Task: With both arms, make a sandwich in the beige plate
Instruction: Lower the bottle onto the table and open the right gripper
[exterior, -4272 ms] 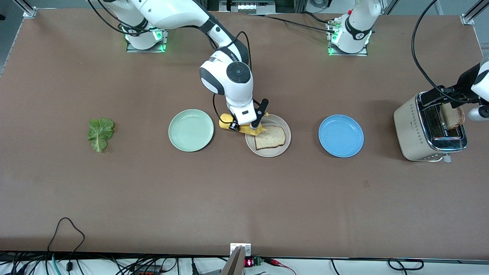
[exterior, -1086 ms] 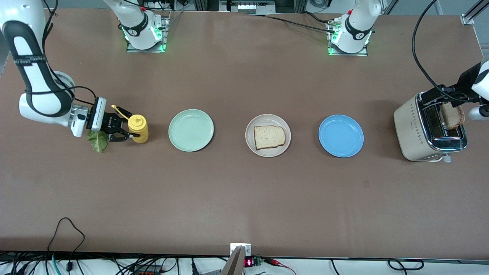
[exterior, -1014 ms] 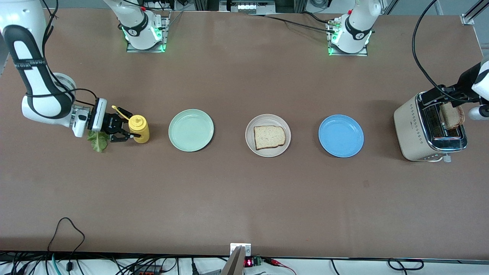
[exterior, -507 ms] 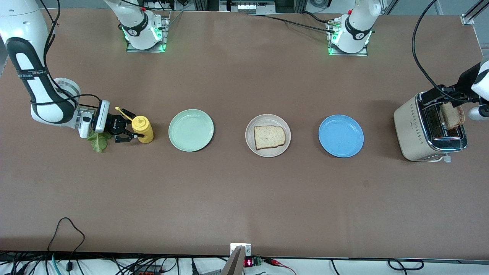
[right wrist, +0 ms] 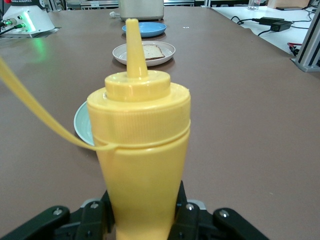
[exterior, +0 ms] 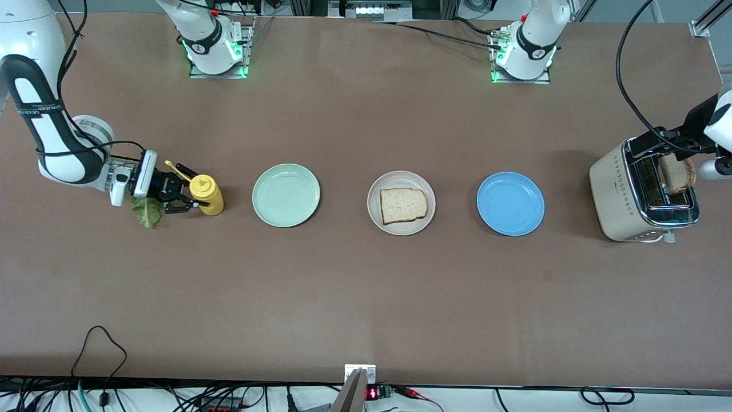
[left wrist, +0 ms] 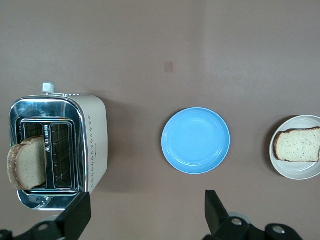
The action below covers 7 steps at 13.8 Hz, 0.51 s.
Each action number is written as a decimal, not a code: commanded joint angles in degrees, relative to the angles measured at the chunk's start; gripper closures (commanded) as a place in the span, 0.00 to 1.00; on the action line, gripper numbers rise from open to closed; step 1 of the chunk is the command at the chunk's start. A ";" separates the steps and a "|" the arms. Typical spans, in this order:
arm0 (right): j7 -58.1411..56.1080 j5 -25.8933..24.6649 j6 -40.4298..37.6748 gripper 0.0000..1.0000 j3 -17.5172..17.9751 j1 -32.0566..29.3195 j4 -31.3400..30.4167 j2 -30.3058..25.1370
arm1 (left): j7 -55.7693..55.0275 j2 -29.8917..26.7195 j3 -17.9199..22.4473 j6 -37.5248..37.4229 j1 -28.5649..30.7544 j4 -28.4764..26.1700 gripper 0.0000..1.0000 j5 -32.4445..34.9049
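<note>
Lettuce (exterior: 146, 210) lies right under the right gripper (exterior: 184, 194) – which clamps a mustard bottle (exterior: 207, 194). Left gripper (left wrist: 145, 210), spread open, hangs over bare table beside the toaster (exterior: 643, 197); 1 slice (exterior: 404, 205) sits on the beige plate (exterior: 377, 220).

Take the clock as lying flat on the brown tabletop (left wrist: 250, 45), twelve at the knob end of the cream and chrome two-slot toaster (left wrist: 95, 145). A slice of light brown toasted bread (left wrist: 26, 162) stands in the toaster's nine o'clock slot, toward its six o'clock end, rising above the slot. The round blue plate (left wrist: 195, 140) lies at three o'clock from the toaster, well apart. At about three o'clock from it sits the round pale beige plate (left wrist: 296, 171), partly cut off, bearing a second bread slice (left wrist: 297, 145). The left gripper (left wrist: 145, 217) hovers with its black fingers (left wrist: 75, 215) spread wide over bare table between toaster and blue plate.
</note>
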 commanded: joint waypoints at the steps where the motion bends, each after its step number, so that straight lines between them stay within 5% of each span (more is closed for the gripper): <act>1: -2.23 0.17 -0.34 0.96 1.09 -2.54 0.44 1.82 | 0.81 -0.83 -0.09 -0.54 -0.20 -0.27 0.00 1.03; 5: -3.03 0.17 -0.34 0.87 1.09 -3.33 0.53 3.67 | 0.90 -0.83 -0.09 -0.54 -0.20 -0.27 0.00 1.03; 7: -2.94 0.17 -0.34 0.73 1.18 -3.51 0.53 4.11 | 0.90 -0.83 -0.09 -0.54 -0.20 -0.19 0.00 1.03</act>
